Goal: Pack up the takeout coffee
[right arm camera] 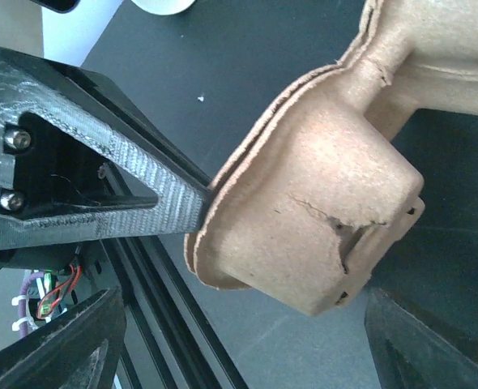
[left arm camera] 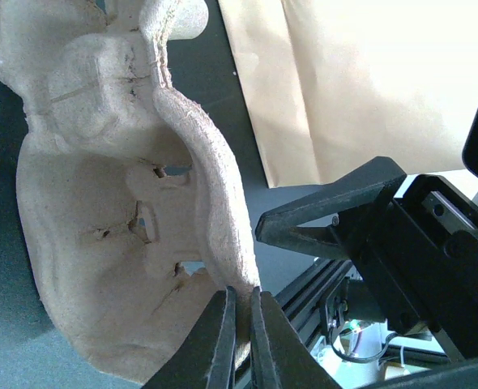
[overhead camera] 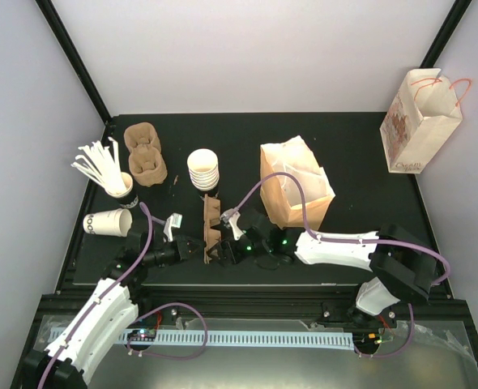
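**Two grippers, one brown carrier**

The left gripper [left arm camera: 241, 304] has its fingers pressed almost together on the thin rim of the brown moulded-pulp cup carrier [right arm camera: 304, 186], which stands on its edge. The right gripper [overhead camera: 223, 253] has its fingers wide apart, one on each side of the carrier's pocket, and they grip nothing.

The stack of white paper cups [overhead camera: 203, 168] sits beyond both sets of fingers, well apart from them. One more white paper cup with a dark band [overhead camera: 109, 222] lies on its side, out past the left fingers. No cup is in the carrier yet.

I think the step is getting the carrier ready. The left fingers need a firm pinch, because the thin rim could slip or tear. The right fingers should not bump the pocket.
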You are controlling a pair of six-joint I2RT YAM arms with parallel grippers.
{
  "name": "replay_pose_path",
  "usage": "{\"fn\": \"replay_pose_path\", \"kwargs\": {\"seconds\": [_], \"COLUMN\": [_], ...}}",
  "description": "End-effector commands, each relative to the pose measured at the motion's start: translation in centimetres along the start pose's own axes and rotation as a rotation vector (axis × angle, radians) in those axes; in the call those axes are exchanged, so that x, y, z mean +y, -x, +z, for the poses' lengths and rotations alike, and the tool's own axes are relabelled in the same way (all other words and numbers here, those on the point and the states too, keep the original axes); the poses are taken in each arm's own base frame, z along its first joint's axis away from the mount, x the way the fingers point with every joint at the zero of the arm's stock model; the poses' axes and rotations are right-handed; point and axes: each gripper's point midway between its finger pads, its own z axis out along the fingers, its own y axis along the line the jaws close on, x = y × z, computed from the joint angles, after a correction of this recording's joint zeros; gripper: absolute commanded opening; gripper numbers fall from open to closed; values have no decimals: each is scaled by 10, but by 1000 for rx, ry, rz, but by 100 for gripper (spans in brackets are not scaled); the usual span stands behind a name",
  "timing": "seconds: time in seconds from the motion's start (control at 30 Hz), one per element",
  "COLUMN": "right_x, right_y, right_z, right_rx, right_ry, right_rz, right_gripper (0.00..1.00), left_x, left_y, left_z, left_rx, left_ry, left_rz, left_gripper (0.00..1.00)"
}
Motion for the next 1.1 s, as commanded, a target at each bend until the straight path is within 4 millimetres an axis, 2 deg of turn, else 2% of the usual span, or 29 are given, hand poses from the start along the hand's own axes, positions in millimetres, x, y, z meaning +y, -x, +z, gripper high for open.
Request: {"fn": "replay_pose_path", "kwargs": {"seconds": [0.0, 0.33, 0.6, 0.83, 1.07], "right_x": [8, 2, -9, -5, -20], "right_y": [8, 3, 5, 6, 2], "right_z": [6, 16, 19, 22, 27], "right_rx": [-23, -1, 6, 5, 29], "right_ry": [-5, -54, -121, -99, -181], "right_rz": [-22, -22, -12, -21, -3], "right_gripper": [85, 89, 80, 82, 79], "left_x": [4, 5, 3, 2, 3], "left_y": [0, -1, 0, 0, -1], "left_z": [-1, -1, -2, -2, -2], "left_rx": [-6, -3, -9, -8, -8], "left_ry": [20, 20, 18, 16, 19], "left_rz": [-29, -28, -25, -28, -32], "left_gripper": [6, 6, 6, 6, 6]}}
